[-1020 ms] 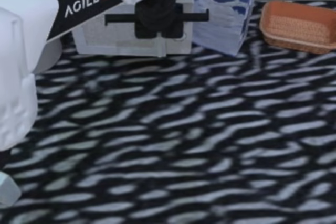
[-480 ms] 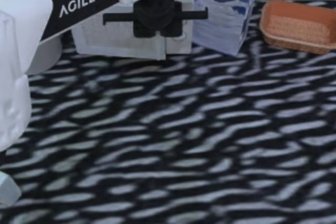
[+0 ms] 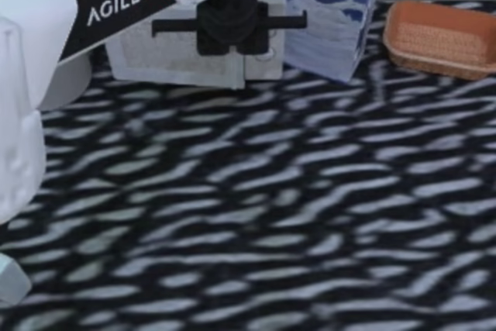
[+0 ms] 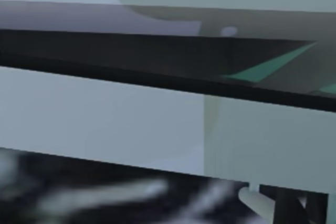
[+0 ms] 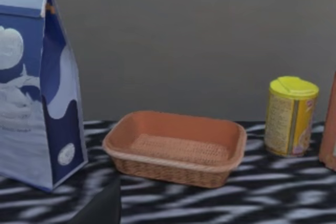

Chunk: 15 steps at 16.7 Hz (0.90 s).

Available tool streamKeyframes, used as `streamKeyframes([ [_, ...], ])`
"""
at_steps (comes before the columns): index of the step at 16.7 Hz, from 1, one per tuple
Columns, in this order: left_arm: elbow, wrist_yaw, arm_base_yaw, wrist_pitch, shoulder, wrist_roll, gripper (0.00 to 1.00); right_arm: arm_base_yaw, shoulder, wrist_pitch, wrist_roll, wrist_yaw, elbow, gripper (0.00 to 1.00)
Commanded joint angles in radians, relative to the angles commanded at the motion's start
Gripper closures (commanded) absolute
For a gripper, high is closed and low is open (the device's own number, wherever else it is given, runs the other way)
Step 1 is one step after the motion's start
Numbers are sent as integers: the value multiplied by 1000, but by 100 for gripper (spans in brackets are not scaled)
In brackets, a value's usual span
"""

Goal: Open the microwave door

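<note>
top view: left gripper [image 3: 229, 46] over the microwave door [image 3: 174, 58], finger state unclear

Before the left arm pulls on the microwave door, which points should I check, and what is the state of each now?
1. Left gripper is at the microwave door: ok.
2. Fingers closed on the door's handle: cannot tell.
3. Door already open: cannot tell from the top view.
4. Table in front of the microwave free for the door's swing: ok.
5. Blue-and-white carton stands close on the microwave's right: not ok if the arm swings that way.
6. Right gripper out of the way: not in view.
</note>
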Motion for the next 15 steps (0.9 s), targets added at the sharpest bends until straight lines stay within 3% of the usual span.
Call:
streamKeyframes([
  [15,-66,17,1,36,-38,38,100,0,0,0,0,0,0,0],
])
